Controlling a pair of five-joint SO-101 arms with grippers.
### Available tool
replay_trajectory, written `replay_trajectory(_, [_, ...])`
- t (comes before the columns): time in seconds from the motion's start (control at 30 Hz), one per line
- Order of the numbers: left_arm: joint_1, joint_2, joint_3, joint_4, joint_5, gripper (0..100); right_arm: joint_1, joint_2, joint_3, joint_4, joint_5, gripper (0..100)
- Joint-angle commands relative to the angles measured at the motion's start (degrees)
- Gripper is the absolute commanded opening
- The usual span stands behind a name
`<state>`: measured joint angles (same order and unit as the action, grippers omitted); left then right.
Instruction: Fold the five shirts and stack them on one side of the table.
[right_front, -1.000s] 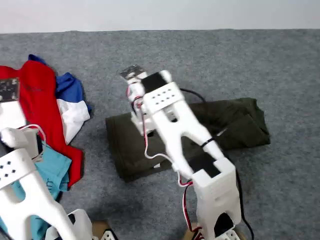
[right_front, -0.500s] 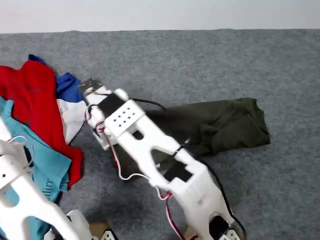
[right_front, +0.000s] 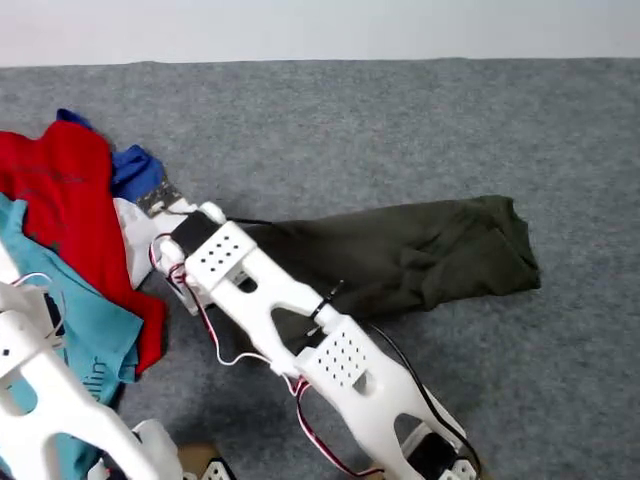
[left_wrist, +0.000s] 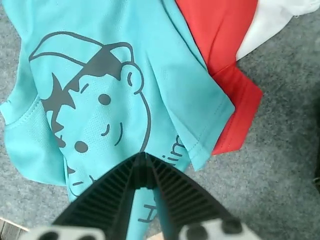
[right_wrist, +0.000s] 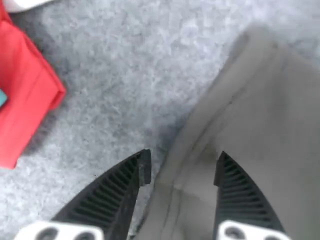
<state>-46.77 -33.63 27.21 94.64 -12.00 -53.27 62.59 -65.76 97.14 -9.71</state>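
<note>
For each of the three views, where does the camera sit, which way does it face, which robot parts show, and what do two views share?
High view: fixed above the table, looking down; left arm over the teal shirt, right arm across the dark green shirt.
Left wrist view: on the left wrist, looking down at the teal shirt; own jaws shut.
Right wrist view: on the right wrist, looking down at the dark green shirt's edge; own jaws open.
Shared: both wrist views show the red shirt.
</note>
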Motion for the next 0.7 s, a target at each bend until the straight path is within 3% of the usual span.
replay_trajectory(0.0, [-0.18,-1.49,-0.13,-0.79,-0.35,0,-1.01,0.57,-4.31,0.48,-0.35,22.4])
replay_trajectory(0.33, [-0.18,-1.49,-0.13,-0.79,-0.35,0,1.54,4.09,-4.31,4.7,-0.18,22.0])
replay_trajectory(0.67, [-0.09,-1.49,-0.13,-0.79,-0.35,0,4.18,6.2,-4.31,4.7,3.52,10.2])
